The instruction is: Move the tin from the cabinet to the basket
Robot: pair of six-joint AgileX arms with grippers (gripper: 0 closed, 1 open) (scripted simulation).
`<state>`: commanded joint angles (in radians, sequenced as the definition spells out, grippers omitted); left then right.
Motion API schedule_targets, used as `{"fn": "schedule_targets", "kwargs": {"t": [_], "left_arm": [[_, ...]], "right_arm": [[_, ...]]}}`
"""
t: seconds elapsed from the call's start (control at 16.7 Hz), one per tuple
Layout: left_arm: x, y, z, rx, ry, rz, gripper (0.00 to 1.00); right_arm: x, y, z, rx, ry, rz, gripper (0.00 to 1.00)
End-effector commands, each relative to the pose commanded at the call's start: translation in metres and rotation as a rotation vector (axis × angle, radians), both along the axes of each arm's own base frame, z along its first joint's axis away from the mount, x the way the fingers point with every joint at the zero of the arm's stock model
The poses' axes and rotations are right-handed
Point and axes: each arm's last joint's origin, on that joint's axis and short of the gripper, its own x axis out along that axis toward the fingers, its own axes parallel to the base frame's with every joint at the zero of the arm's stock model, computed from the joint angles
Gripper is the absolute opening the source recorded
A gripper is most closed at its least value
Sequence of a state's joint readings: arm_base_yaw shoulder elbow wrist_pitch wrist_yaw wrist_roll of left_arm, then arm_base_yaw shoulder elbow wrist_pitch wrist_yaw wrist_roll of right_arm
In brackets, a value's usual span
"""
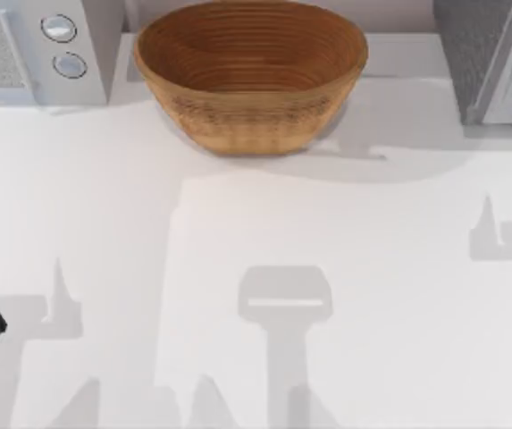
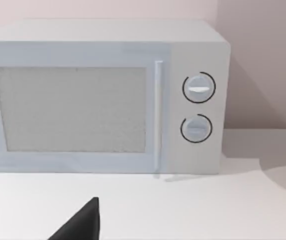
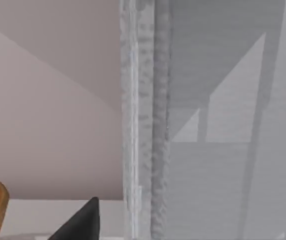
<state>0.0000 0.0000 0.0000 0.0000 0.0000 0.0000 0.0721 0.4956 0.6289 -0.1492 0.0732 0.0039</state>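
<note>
From above, the tan-brown woven wicker basket [image 1: 251, 76] sits at 12 o'clock and the dark-grey speckled cabinet [image 1: 479, 54] at 2 o'clock; the left wrist faces the white two-knob appliance [image 2: 103, 97]; the right wrist faces the cabinet's edge [image 3: 143, 120], risking collision; tin location and both claws' states cannot be told.

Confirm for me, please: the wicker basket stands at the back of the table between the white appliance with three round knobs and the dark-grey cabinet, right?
Not quite: the white appliance has two round knobs, as the left wrist view shows. The basket does stand between it and the cabinet.
</note>
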Motion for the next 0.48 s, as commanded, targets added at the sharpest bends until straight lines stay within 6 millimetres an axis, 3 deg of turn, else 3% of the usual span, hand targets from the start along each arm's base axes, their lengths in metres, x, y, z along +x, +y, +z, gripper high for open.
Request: {"fn": "schedule_targets", "kwargs": {"t": [0.24,0.48], "left_arm": [[0.0,0.0,0.0,0.0,0.0,0.0,1.0],[0.0,0.0,0.0,0.0,0.0,0.0,1.0]], "right_arm": [[0.036,0.009,0.083,-0.001,0.001,-0.004,1.0],[0.078,0.021,0.146,0.001,-0.007,-0.006,1.0]]}}
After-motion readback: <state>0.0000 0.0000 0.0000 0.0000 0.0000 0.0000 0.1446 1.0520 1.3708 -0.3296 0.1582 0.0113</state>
